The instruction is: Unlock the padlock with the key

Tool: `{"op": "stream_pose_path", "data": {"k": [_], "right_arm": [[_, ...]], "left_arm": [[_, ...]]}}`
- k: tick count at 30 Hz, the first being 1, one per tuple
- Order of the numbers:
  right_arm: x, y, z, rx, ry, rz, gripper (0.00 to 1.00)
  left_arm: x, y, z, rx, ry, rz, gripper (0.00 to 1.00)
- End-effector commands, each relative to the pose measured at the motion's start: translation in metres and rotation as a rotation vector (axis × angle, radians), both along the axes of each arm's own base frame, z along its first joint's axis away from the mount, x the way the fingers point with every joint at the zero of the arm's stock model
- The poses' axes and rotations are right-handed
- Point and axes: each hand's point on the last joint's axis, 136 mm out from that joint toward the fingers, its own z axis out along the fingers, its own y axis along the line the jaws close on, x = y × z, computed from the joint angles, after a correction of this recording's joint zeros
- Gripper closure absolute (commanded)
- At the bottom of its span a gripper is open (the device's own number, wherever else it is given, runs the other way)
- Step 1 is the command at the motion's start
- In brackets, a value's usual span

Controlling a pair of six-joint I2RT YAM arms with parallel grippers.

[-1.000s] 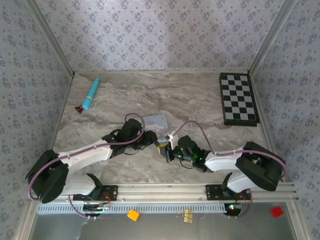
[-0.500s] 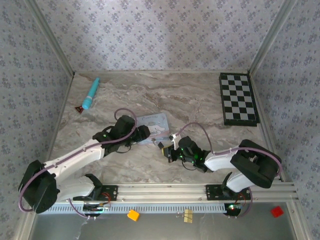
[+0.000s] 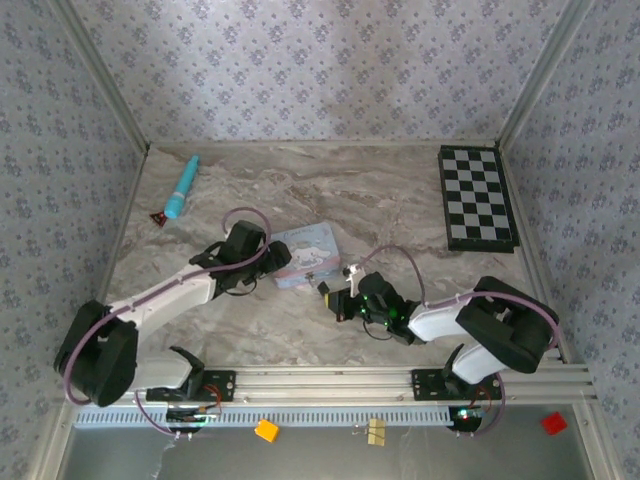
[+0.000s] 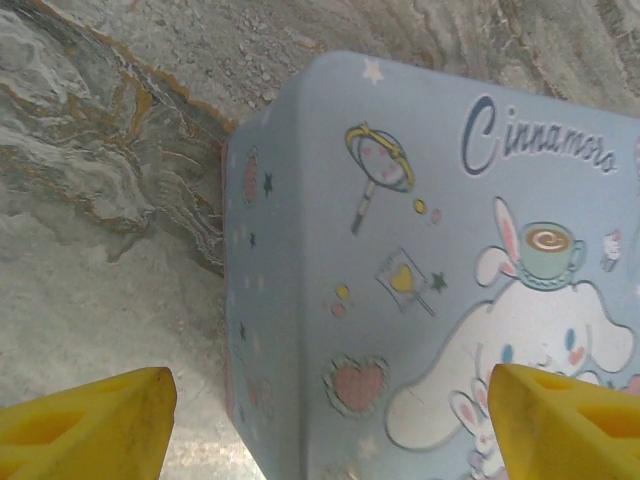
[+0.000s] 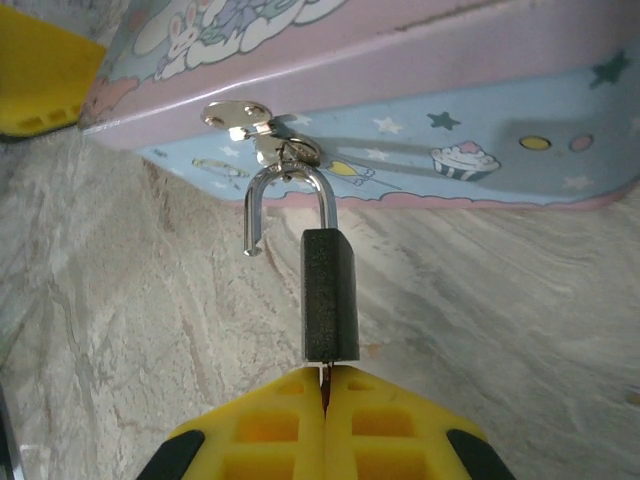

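Leftward the left gripper (image 3: 272, 262) had drawn back since half a second earlier, uncovering more of the tin (image 3: 308, 255). The right gripper (image 3: 333, 297) had kept its place by the tin's near right corner.

From above, the left gripper sat at the tin's left edge. Bare table (image 3: 400, 200) lay open beyond the tin and to its right, as far as the checkerboard (image 3: 477, 197) by the right wall. A teal tool (image 3: 182, 187) lay well apart, near the far left corner.

At the left wrist, the fingertips (image 4: 85, 428) stood wide apart with the tin's corner between them. Whether either touched it could not be told. Bare marble ran along the tin's left edge.

At the right wrist, the padlock (image 5: 329, 295) reached out from the tin's side wall, its shackle (image 5: 288, 200) hooked through the tin's hasp (image 5: 262, 130). One shackle leg was out of the black body, its tip free on the left. The right fingers (image 5: 390, 425) were pressed together just below the body on a thin sliver, the key (image 5: 323, 376), mostly hidden. Open marble lay on both sides of the padlock.
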Motion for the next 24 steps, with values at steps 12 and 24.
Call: {"op": "stream_pose_path", "data": {"k": [12,24], "right_arm": [[0.023,-0.037,-0.008,0.014,0.067,-0.211,1.00],[0.040,-0.054,0.014,-0.032,0.018,-0.335,1.00]], "left_arm": [[-0.001,-0.040,-0.030,-0.043,0.072,-0.033,0.26],[-0.015,-0.058,-0.043,-0.034,0.084,0.055,0.27]]}}
